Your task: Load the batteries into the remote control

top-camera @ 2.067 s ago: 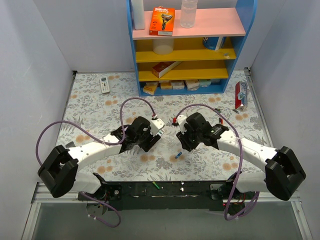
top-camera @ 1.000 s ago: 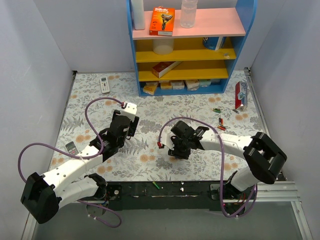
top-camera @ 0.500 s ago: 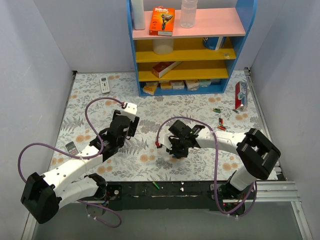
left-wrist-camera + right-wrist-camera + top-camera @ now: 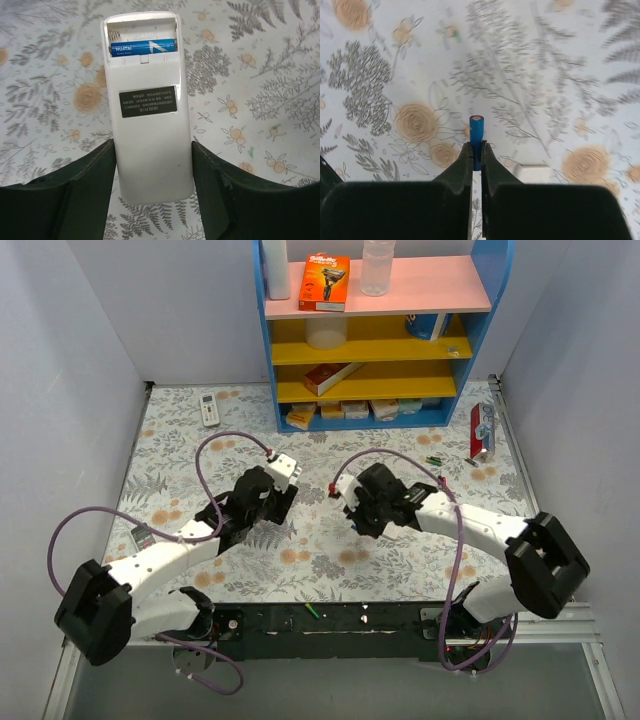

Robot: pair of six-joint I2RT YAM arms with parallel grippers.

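Our left claw (image 4: 153, 144) is clenched on the sides of the one remote control (image 4: 149, 115), white back up over the table (image 4: 180, 460), with one blue battery (image 4: 143, 47) lying in its open recess (image 4: 142, 34), and our right claw (image 4: 476, 150) is pinching a second blue battery (image 4: 476, 131) by its bottom end. That thin battery could slip or tip if we push it in crooked, and the remote could slide in our grip. We count two claws, one held remote, two blue batteries, and at least two loose batteries (image 4: 433, 460) by the shelf (image 4: 380, 422).
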